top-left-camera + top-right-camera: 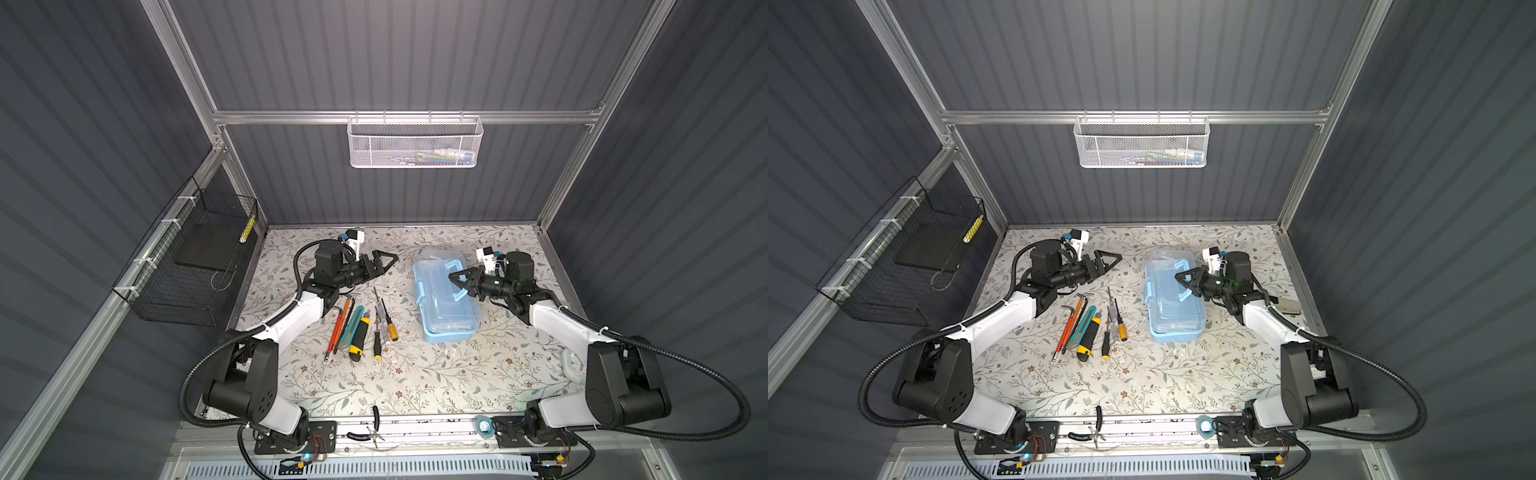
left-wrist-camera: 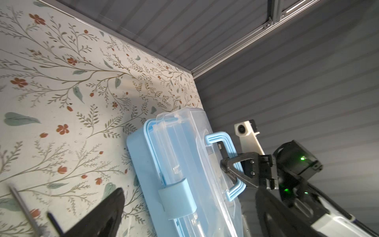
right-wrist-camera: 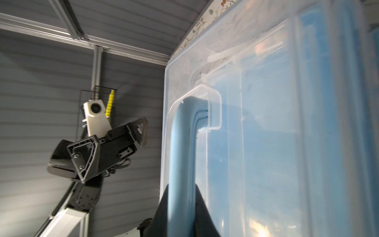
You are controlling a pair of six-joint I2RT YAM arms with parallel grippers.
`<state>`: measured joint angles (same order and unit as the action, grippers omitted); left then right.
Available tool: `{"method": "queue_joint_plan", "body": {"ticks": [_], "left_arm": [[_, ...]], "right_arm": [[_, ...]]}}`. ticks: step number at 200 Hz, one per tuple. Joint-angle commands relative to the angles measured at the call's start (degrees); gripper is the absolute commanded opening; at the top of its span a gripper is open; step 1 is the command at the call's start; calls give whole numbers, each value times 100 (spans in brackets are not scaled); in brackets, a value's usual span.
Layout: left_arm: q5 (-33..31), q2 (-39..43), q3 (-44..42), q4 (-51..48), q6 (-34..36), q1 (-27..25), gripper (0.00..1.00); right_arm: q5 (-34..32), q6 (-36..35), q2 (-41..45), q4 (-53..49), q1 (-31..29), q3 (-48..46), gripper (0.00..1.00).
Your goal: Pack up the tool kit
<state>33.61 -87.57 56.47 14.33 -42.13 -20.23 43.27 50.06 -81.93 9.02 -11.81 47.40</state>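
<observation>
Worktop: flat matte sheet, pale w/ printed leaf-and-flower pattern, fills lower ctr of both top views.

Case sits on it, right of ctr. It's a rectangular box w/ rounded corners and a light-blue opaque plastic base. Lid is clear, glossy, w/ moulded ridges. A blue latch, smooth curved tab, wraps over the lid edge on one long side. Whether the lid is fully seated: can't tell.

Right end effector: black, triangular open-frame fingers, pressed together on the case's handle. Handle is a ribbed light-blue plastic loop standing off the lid. Right wrist view shows the loop running straight b/w the two dark fingers.

Left end effector: same black triangular build, fingers spread wide, nothing b/w them. It's over bare worktop, left of the case and apart from it.

Tools lie in a rough row left of ctr, below the left end effector, all outside the case:
- yellow-black knife, chunky
- teal knife, slimmer
- hex keys, thin bent rods, red & orange
- screwdrivers, slim metal shafts
</observation>
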Motion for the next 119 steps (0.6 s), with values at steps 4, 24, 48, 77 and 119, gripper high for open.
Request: {"method": "queue_joint_plan", "body": {"ticks": [4, 24, 48, 77, 119], "left_arm": [[-6, -433, 305, -971, 482, -15, 100], [-29, -525, 385, -1046, 694, -118, 100], [-122, -476, 401, -1118, 836, -195, 100], [-100, -463, 378, -1052, 799, -234, 100], [-37, -591, 501, -931, 750, -450, 100]], "right_arm": [[-722, -909, -47, -1367, -352, 479, 0], [-1048, -1012, -214, -1567, -568, 560, 0], [-1328, -1009, -400, -1787, -629, 604, 0], [-786, -570, -337, -955, -544, 256, 0], [860, 800, -393, 1142, -177, -142, 0]]}}
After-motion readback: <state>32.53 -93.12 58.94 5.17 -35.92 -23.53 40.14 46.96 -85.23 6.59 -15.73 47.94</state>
